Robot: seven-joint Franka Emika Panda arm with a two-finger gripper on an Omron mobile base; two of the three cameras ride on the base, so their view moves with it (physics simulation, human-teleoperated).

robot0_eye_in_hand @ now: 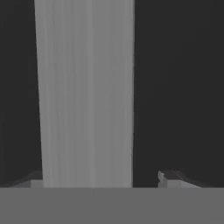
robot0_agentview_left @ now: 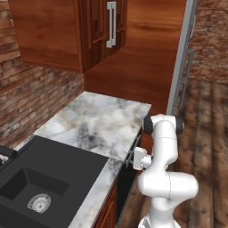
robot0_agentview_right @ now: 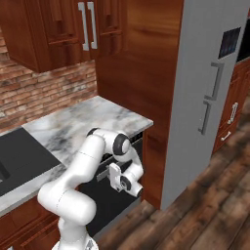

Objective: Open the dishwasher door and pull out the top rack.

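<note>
Marble counter (robot0_agentview_left: 95, 122) over brick and red-brown cabinets, black sink (robot0_agentview_left: 40, 178) at left, grey fridge (robot0_agentview_right: 205, 88) at right. Beneath the counter, the dishwasher door (robot0_agentview_right: 100, 195), black, apparently shut or barely ajar. Grey bar handle (robot0_eye_in_hand: 85, 92) up close in the hand view, between the fingertips (robot0_eye_in_hand: 168, 178). Gripper (robot0_eye_in_hand: 100, 181) spread wide astride the handle, not visibly clamped. Arm (robot0_agentview_right: 88, 166) bent down before the door. Door opening not yet done; top rack out of sight, pull still ahead.

The white Franka arm with dark joints folds forward and down, its two-finger gripper (robot0_eye_in_hand: 101, 179) held low with the dark fingertips (robot0_eye_in_hand: 168, 177) spread apart.
</note>
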